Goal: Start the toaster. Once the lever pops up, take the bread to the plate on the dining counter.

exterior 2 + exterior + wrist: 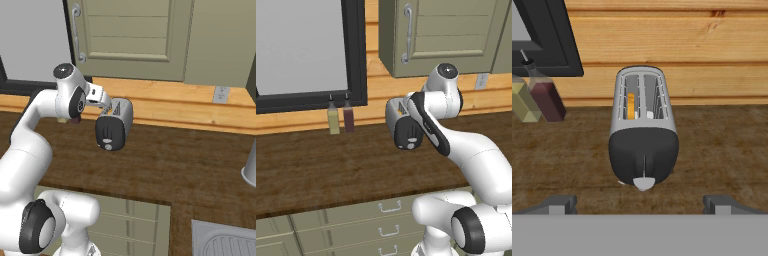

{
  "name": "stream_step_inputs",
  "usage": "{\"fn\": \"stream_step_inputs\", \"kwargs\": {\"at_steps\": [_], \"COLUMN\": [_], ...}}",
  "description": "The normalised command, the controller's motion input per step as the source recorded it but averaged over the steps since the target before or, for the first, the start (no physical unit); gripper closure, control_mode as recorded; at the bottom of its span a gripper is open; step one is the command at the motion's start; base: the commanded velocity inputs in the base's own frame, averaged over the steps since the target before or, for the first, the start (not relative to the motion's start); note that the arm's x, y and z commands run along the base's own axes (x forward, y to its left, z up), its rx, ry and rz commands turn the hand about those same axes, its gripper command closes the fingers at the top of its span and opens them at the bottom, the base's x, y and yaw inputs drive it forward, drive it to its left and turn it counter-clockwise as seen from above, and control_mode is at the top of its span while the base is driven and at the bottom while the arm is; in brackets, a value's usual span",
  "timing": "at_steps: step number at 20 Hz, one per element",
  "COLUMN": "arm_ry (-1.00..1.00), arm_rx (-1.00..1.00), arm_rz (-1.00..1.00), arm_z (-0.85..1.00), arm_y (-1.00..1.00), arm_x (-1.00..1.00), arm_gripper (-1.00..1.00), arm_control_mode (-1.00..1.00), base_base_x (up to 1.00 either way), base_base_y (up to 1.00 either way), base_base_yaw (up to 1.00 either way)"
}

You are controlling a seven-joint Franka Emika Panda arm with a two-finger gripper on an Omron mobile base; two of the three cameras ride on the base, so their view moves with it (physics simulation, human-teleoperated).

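Observation:
The silver-grey toaster [643, 125] stands on the dark wood worktop [316, 165], its black end panel facing me. On that panel I see a thin vertical slot for the lever [644, 165] and a pale round knob [643, 184] below it. An orange-tan edge of the bread [631, 106] sits down in the left slot. My gripper [641, 205] is open, fingertips [559, 204] spread wide, hovering short of the toaster's end panel. From the right base view the gripper [106, 103] hangs just beside the toaster [116, 125]. The plate and dining counter are out of view.
Two bottles, olive [333, 120] and dark red [349, 117], stand against the wood wall left of the toaster under a dark window frame [356, 55]. A sink [225, 242] and a grey vessel [250, 170] lie to the right. Cabinet doors [135, 35] hang overhead.

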Motion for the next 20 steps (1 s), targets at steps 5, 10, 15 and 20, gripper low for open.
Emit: {"fn": "stream_step_inputs", "kwargs": {"at_steps": [5, 10, 15, 20], "arm_ry": [0.00, 0.00, 0.00, 0.00], "arm_rx": [0.00, 0.00, 0.00, 0.00], "arm_rz": [0.00, 0.00, 0.00, 0.00], "arm_z": [0.00, 0.00, 0.00, 0.00], "arm_y": [0.00, 0.00, 0.00, 0.00], "arm_x": [0.00, 0.00, 0.00, 0.00], "arm_gripper": [-1.00, -1.00, -1.00, -1.00], "arm_control_mode": [-1.00, -1.00, -1.00, -1.00], "base_base_x": [0.00, 0.00, 0.00, 0.00], "base_base_y": [0.00, 0.00, 0.00, 0.00], "base_base_yaw": [0.00, 0.00, 0.00, 0.00]}}
